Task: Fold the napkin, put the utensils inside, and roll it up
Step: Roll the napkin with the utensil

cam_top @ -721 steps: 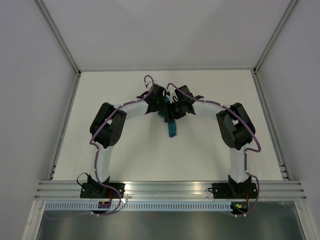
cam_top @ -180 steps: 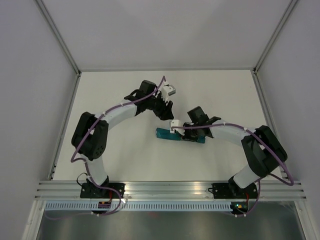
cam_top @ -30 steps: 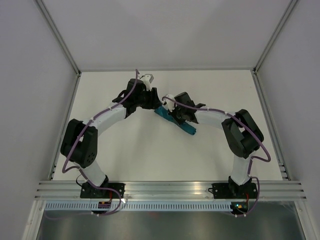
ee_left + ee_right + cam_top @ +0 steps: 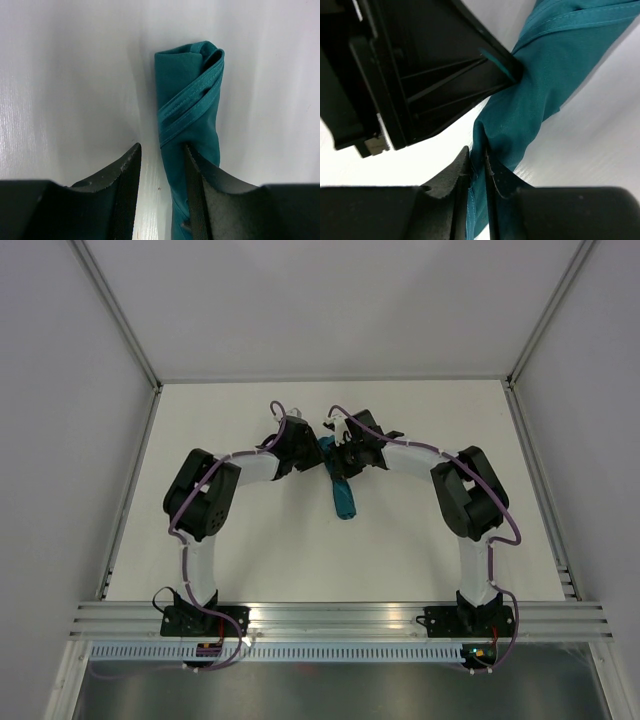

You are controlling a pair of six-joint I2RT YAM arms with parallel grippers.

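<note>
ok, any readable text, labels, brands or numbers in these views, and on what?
None readable.
No print shows on the napkin, the table, the left claw or the right claw.
Anything on the arm bases is too small to read.

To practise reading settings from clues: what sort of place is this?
Probably a robotics lab test cell: a white table boxed in by plain panels, two robot arms bolted to an aluminium rail, and a rolled napkin.
</note>
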